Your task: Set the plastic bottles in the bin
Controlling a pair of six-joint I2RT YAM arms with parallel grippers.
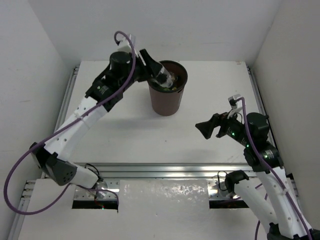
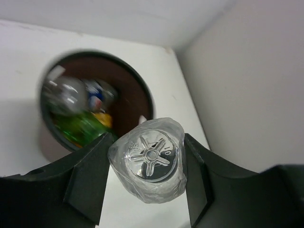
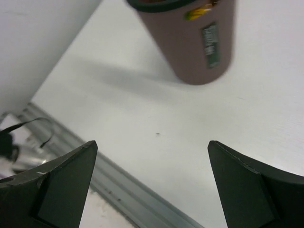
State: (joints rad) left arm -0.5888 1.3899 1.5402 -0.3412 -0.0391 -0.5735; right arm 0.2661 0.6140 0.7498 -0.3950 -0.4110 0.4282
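The dark brown bin [image 1: 166,100] stands at the back middle of the table. My left gripper [image 1: 156,74] is shut on a clear plastic bottle [image 1: 163,76] and holds it over the bin's left rim. In the left wrist view the clear bottle [image 2: 151,159] shows bottom-first between my fingers [image 2: 88,178], with the bin [image 2: 137,102] beyond it holding a green bottle [image 2: 78,126], a clear one and others. My right gripper [image 1: 210,129] is open and empty, right of the bin. The bin's lower wall [image 3: 194,42] shows in the right wrist view above the right gripper [image 3: 152,166].
White walls close in the table on the left, back and right. A metal rail [image 1: 165,170] runs along the near edge, and it also shows in the right wrist view [image 3: 123,194]. The table top [image 1: 140,135] is white.
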